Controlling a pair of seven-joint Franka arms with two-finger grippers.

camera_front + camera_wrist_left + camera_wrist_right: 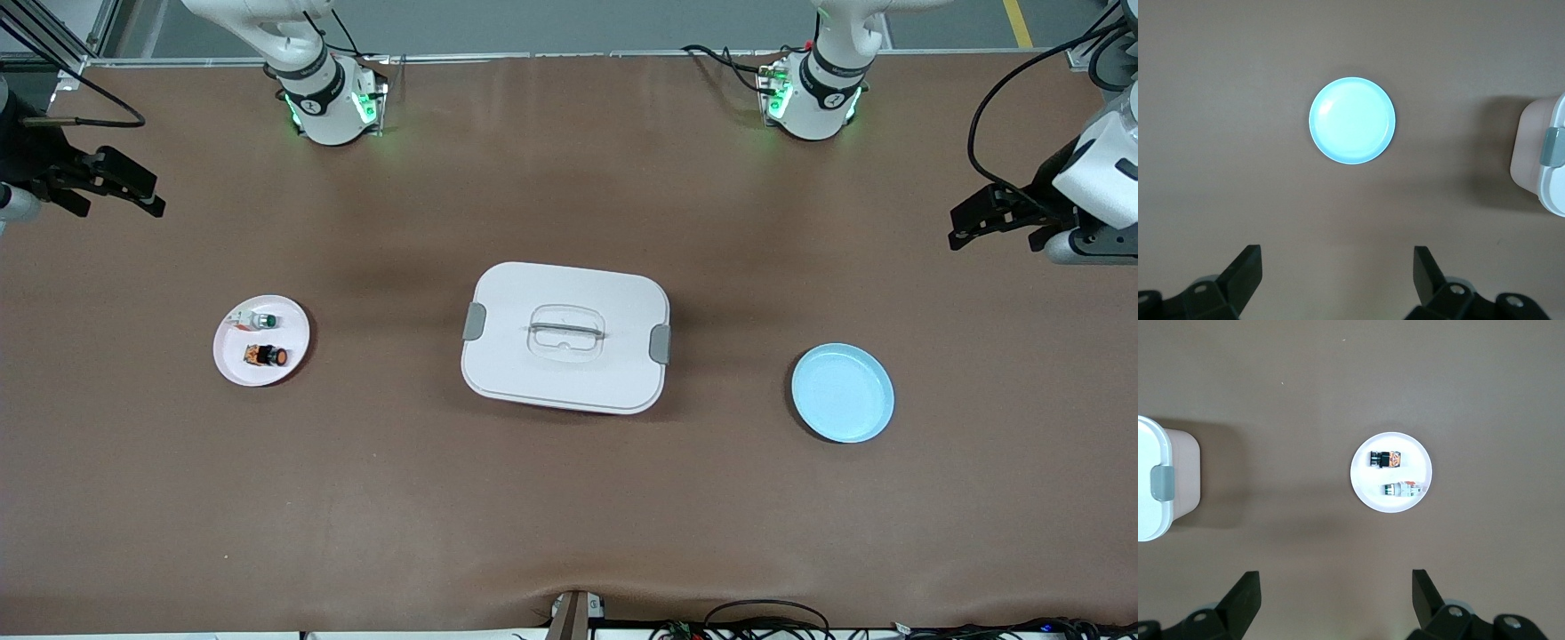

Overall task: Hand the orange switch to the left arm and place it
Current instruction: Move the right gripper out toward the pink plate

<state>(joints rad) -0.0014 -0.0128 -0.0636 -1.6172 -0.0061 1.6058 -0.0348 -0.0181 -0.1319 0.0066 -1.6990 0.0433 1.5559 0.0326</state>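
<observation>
Brown table [569,498]; white box [565,336], grey clasps; pale blue plate [843,393]; white plate [233,363]; black-and-orange switch [267,356]; white, green-capped switch [261,320].

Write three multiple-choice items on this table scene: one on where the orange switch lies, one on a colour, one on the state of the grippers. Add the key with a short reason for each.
1. The orange switch lies
A. on the pink plate
B. on the box
C. on the blue plate

2. The box's side clasps are
A. orange
B. grey
C. green

3. The left gripper and right gripper are
A. both shut on switches
B. one open, one shut
C. both open and empty

Key: 1 A, it sits on the plate beside the green-capped switch. 2 B, a grey clasp shows at each end of the lid. 3 C, each wrist view shows fingers spread with nothing between them.
</observation>
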